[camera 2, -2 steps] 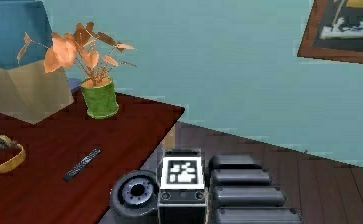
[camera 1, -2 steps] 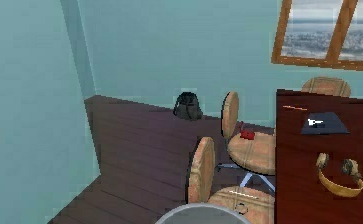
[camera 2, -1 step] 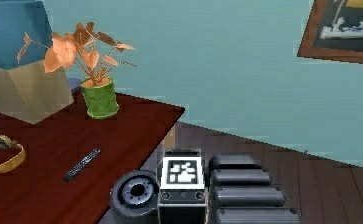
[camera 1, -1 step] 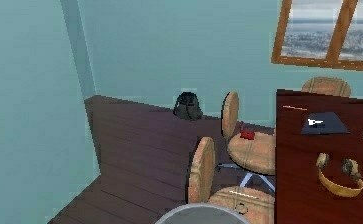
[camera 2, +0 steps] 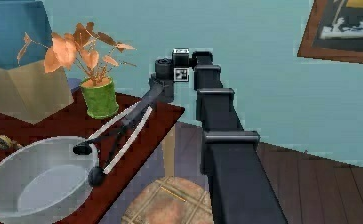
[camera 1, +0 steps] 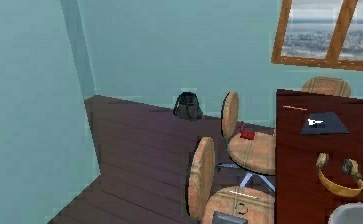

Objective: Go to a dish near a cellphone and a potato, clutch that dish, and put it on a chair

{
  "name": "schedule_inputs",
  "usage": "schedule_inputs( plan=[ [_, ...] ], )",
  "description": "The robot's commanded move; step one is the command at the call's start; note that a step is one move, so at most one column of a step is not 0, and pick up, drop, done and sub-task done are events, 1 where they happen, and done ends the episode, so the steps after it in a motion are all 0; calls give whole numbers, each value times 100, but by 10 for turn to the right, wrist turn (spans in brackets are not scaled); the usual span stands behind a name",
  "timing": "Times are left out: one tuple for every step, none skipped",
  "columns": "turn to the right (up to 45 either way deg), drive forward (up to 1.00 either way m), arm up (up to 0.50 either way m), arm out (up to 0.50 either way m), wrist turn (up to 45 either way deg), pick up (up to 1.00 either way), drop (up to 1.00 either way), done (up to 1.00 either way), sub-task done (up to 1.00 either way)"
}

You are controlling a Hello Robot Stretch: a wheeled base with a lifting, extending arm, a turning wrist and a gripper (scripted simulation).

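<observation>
Reaching toward the rim of the shallow grey metal dish [camera 2: 34,185] on the dark red wooden table [camera 2: 59,130], thin-fingered dark gripper [camera 2: 90,165]: cannot tell whether spread, pressed together or holding anything. Could tip off an edge grip, or clip the green-potted orange-leaved plant [camera 2: 99,95] on lifting.

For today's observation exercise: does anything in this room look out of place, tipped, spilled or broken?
Only mildly: a small red thing lies on a chair seat beside the table, and a backpack sits on the floor by the wall. Nothing looks spilled or broken.

Bottom edge crops dish [camera 2: 29,190] — unclear what fingers [camera 2: 117,125] hold.
</observation>
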Motion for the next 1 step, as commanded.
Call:
schedule_inputs(
  plan=[
    [0,0,0,0,450,0,0,0,0]
  ],
)
